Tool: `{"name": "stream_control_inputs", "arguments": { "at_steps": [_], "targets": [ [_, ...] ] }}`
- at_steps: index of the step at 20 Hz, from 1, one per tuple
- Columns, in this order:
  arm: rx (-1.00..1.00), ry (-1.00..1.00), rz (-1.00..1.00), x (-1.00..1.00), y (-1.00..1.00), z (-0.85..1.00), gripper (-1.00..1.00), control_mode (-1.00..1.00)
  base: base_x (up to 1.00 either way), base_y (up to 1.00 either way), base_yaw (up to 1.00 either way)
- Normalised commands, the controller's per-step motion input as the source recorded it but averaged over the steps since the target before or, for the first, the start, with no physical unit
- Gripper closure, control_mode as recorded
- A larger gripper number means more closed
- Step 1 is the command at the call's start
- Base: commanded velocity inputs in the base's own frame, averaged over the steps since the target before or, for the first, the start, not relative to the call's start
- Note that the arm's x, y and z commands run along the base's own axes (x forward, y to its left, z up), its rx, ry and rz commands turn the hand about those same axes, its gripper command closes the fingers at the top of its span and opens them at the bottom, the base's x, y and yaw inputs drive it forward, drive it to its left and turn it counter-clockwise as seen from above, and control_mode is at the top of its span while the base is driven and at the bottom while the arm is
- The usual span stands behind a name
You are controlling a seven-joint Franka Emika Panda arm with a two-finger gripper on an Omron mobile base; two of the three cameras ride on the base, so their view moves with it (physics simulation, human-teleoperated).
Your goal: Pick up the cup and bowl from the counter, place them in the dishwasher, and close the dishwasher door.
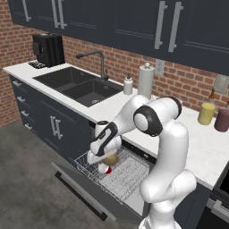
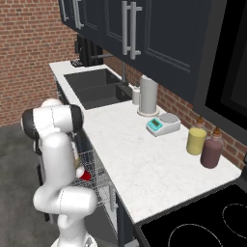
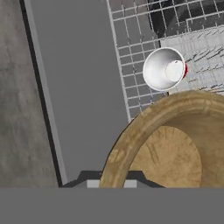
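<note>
My gripper (image 1: 102,157) hangs low over the open dishwasher, shut on the rim of the tan-brown bowl (image 1: 111,159). In the hand view the bowl (image 3: 168,146) looms large at the lower right, its hollow facing the camera. Just below it, the red cup (image 1: 107,170) rests in the pulled-out wire rack (image 1: 129,176). The hand view looks into the white inside of the cup (image 3: 164,69), which sits on the rack (image 3: 135,52). From the right base view the cup (image 2: 85,175) peeks out beside the arm. The dishwasher door (image 1: 82,188) lies dropped open, with its grey inner panel (image 3: 74,87) left of the rack.
On the white counter (image 1: 197,147) stand a paper towel roll (image 1: 145,80), a yellow cylinder (image 1: 206,113), a maroon cylinder (image 1: 222,120) and a small scale (image 2: 163,124). A dark double sink (image 1: 78,85) lies to the left and a black cooktop (image 2: 202,226) to the right.
</note>
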Motion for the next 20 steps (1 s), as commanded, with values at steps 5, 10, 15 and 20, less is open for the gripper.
{"name": "stream_control_inputs", "arguments": {
  "at_steps": [5,10,15,20],
  "targets": [
    [-0.09,0.16,0.00,0.01,0.00,-0.55,1.00,-1.00,0.00,0.00,0.00],
    [-0.12,0.00,0.00,0.00,0.00,-0.47,1.00,-1.00,0.00,0.00,0.00],
    [-0.09,0.02,0.00,0.19,-0.25,-0.42,1.00,-1.00,0.00,0.00,0.00],
    [-0.03,0.00,0.00,0.33,-0.51,-0.37,1.00,-1.00,0.00,0.00,0.00]
  ]
}}
